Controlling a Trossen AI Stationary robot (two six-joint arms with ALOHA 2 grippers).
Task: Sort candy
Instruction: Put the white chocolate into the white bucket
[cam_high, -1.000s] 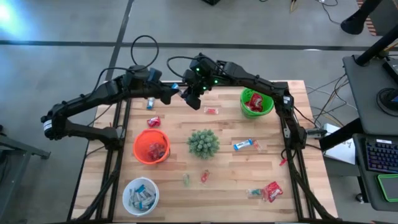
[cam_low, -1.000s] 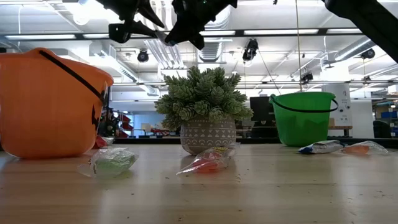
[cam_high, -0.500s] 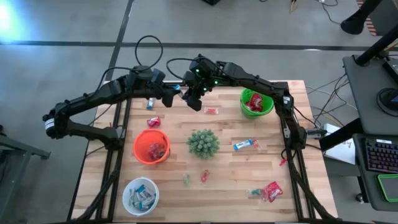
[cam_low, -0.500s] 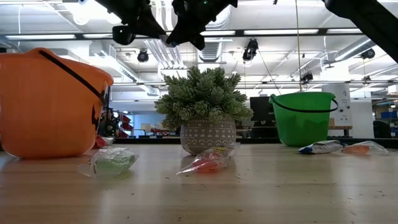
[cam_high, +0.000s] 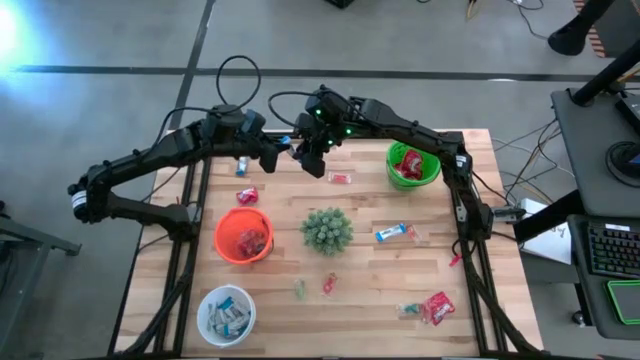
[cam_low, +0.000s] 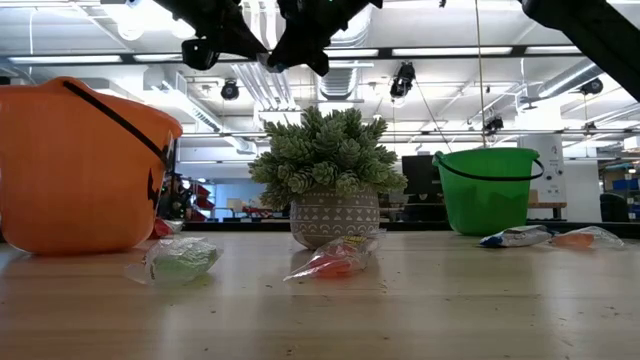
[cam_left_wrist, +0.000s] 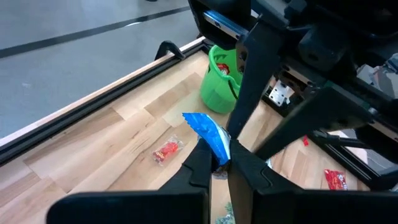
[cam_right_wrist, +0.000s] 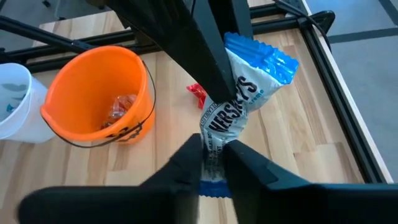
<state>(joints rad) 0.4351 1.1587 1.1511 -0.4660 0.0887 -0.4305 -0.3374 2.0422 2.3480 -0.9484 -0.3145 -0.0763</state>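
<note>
Candy bar (cam_right_wrist: 239, 93) in a blue-and-white Hershey's wrapper is hanging in mid-air above the far side of the table (cam_high: 370, 290), pinched from both ends. The left gripper (cam_left_wrist: 216, 163) has its fingers clamped tight on one end of the wrapper, and the right gripper (cam_right_wrist: 212, 163) has its fingers on the other end — they sit a bit apart, and I honestly cannot tell if it's really gripping or just touching. In the high view the two meet between the left gripper (cam_high: 281, 150) and the right gripper (cam_high: 308, 158).

Rest of the table: a green bucket (cam_high: 413, 165) with red packets in it at the far right, an orange bucket (cam_high: 243, 236) left of the spiky potted plant (cam_high: 327, 230) in the middle, and a white bucket (cam_high: 226, 315) of blue-and-white bars at the near left. Loose pieces lie around — a blue-and-white bar (cam_high: 394, 233) right of the plant, a red packet (cam_high: 437, 307) near the front right, and a small red piece (cam_high: 340, 178) just beside the grippers.
</note>
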